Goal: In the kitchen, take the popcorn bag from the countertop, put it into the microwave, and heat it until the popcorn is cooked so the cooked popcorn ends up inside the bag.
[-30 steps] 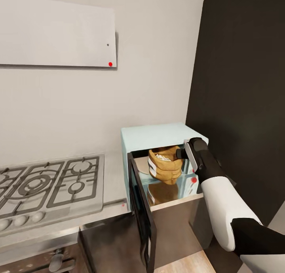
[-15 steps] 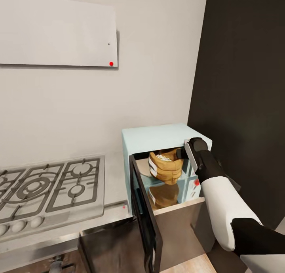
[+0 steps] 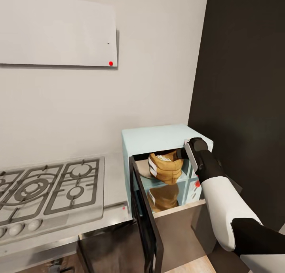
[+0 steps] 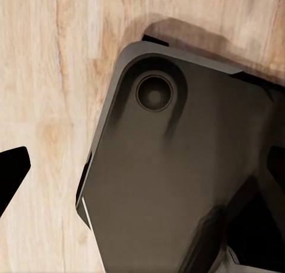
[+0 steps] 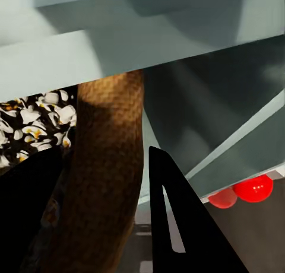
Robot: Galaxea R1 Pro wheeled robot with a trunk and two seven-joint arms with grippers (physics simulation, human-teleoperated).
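Where the grey countertop (image 3: 113, 174) runs along a plain white wall, a steel gas hob (image 3: 47, 189) with dark grates and pale knobs lies set into it, and the pale-blue microwave (image 3: 158, 136) stands at its right end, against a tall black panel (image 3: 245, 86). A white wall cabinet (image 3: 55, 31) hangs above the hob, a small red dot at its lower corner. The microwave's dark door (image 3: 144, 221) is swung wide open toward the camera. Inside the cavity the tan popcorn bag (image 3: 166, 168) hangs tilted above the glossy floor, which mirrors it; whitish popcorn (image 5: 35, 121) fills its open mouth. The right gripper (image 3: 183, 154) reaches in from the right, and in the right wrist view its black fingers (image 5: 178, 225) sit on either side of the bag's rolled rim, clamped on it. In the left wrist view a black fingertip (image 4: 10, 175) hangs over pale wooden flooring (image 4: 41, 77) and the robot's dark base (image 4: 172, 184); I cannot tell whether that claw is apart or together. No brand, label or writing can be read.
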